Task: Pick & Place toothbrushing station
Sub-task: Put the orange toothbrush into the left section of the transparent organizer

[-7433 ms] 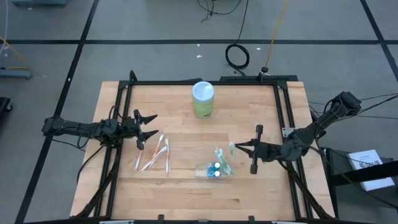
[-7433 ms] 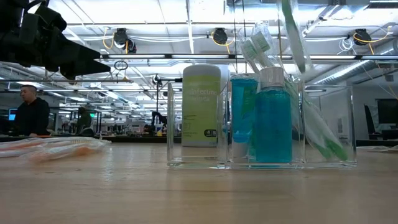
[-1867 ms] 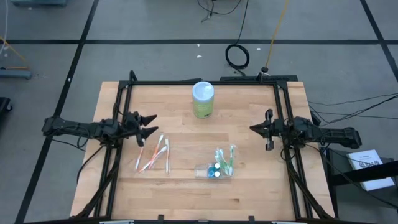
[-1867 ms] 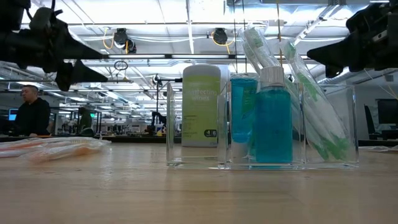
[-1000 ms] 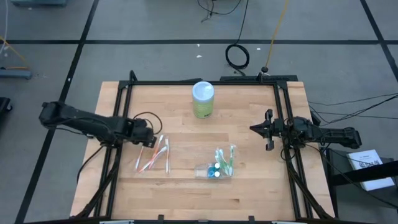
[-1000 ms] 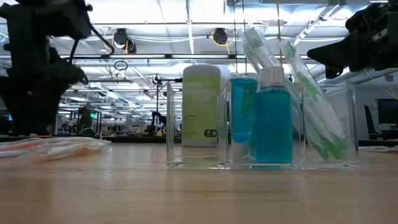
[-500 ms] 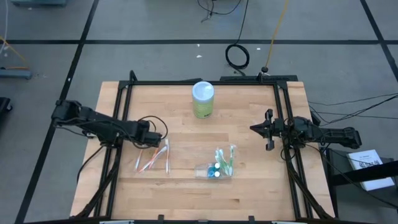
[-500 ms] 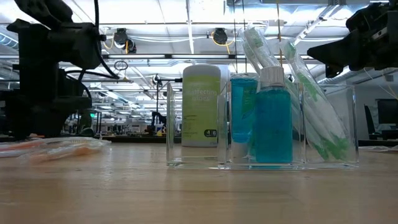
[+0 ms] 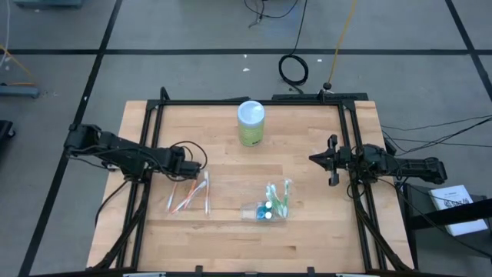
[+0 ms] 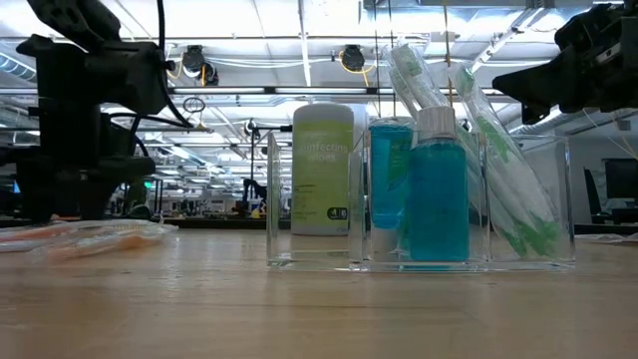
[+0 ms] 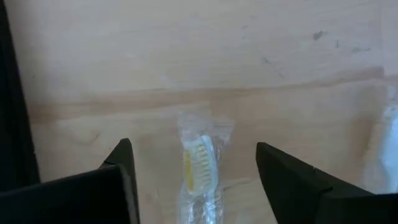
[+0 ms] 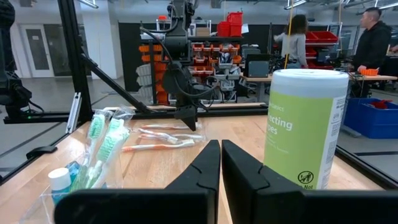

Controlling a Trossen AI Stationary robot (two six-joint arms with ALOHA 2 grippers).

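Note:
Several wrapped toothbrushes (image 9: 188, 194) lie flat on the table's left half. My left gripper (image 9: 191, 171) points down over their far ends, open. In the left wrist view (image 11: 196, 163) its fingers stand on either side of one wrapped toothbrush (image 11: 199, 169) with yellow bristles, without touching it. A clear organizer (image 9: 267, 208) near the table's middle holds green toothbrushes (image 10: 498, 170) leaning in it and blue bottles (image 10: 437, 189). My right gripper (image 9: 329, 160) hovers shut at the right side, empty; it also shows in its own wrist view (image 12: 221, 163).
A green wipes canister (image 9: 250, 123) stands at the table's far middle. The black frame rails (image 9: 154, 138) run along the table's left, right and far edges. Bare wood lies between the loose toothbrushes and the organizer. People show in the room behind (image 12: 373, 37).
My left gripper has gone a little toward the table's near edge, over the far ends of the wrapped toothbrushes, pointing down, and has then kept still. One green toothbrush has gone from my right gripper into the organizer. The loose toothbrushes and the organizer have not moved.

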